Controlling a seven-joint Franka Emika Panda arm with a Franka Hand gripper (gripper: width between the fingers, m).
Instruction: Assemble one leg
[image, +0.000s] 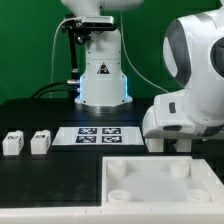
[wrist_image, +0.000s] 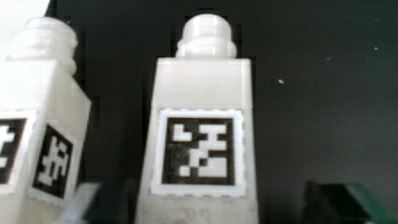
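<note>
Closest to my wrist camera, the gripper (wrist_image: 222, 205) stands open. One dark finger (wrist_image: 111, 206) sits just beside one long edge of the leg (wrist_image: 205, 130). The other finger (wrist_image: 352, 202) stands off the opposite edge with a strip of black table (wrist_image: 338, 90) between, so the jaws straddle the leg's near end and hold nothing. Both fingers are cut off by the frame and murky, and I cannot tell whether the closer one touches the plastic. The leg's tagged face looks at the camera, and its narrow knobbed tip points away from the fingers. A neighbouring leg (wrist_image: 36, 120) lies parallel, just beside it across a thin dark gap that leaves little room on that side; the frame cuts most of it away. The opposite side is open table. In the exterior view the white panel (image: 150, 185) fills the foreground, its raised rim cropped at the bottom and right. Behind it the arm's bulky white wrist (image: 185, 95) covers most of the gripper, but the ends of two white legs show below it, the straddled leg among them. Towards the exterior view's left, an outer leg (image: 12, 143) and an inner leg (image: 40, 142) sit near the table edge, slightly apart. The marker board (image: 95, 135) lies between them and the arm. Farthest back stands the robot base (image: 100, 70).
</note>
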